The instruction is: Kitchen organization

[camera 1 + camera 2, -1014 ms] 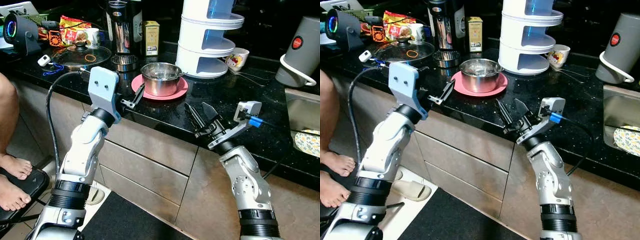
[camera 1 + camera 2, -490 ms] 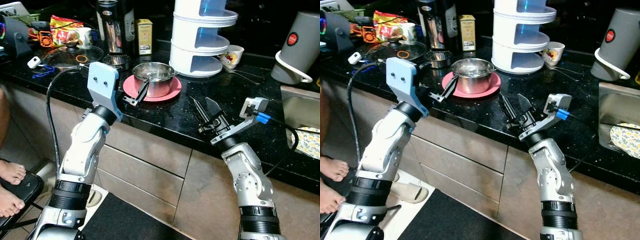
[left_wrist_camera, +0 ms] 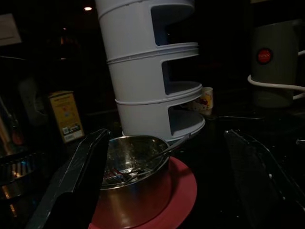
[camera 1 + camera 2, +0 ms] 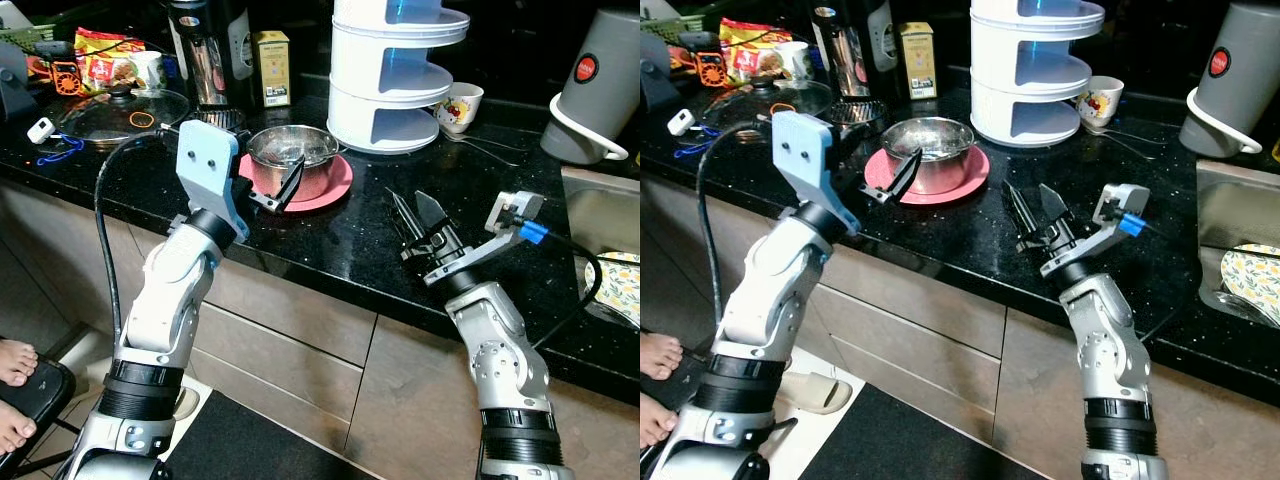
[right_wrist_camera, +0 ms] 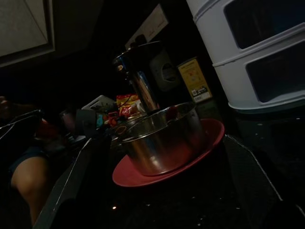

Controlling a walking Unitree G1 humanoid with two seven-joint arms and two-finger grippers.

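A steel bowl [image 4: 300, 148] with a utensil in it sits on a pink plate [image 4: 336, 180] on the black counter [image 4: 350, 235]. My left gripper [image 4: 283, 187] is open and hovers at the bowl's near-left side, just over the plate's rim. The left wrist view looks between its spread fingers [image 3: 78, 183] at the bowl [image 3: 136, 183] and the plate [image 3: 183, 191]. My right gripper [image 4: 406, 200] is open over bare counter to the right of the plate, holding nothing. The right wrist view has the bowl [image 5: 162, 140] ahead of that gripper.
A white tiered rack [image 4: 395, 80] stands behind the plate, with a mug [image 4: 458, 105] beside it. A grey appliance [image 4: 590, 90] and a sink [image 4: 605, 215] are at the right. A glass lid [image 4: 120, 108], steel canister [image 4: 205, 55] and yellow box [image 4: 270, 68] crowd the back left. A person's foot [image 4: 15, 365] rests low left.
The camera has shifted, so the counter sits further left in the picture. My left gripper has come from beside the plate's edge up to the bowl. The right gripper stays open.
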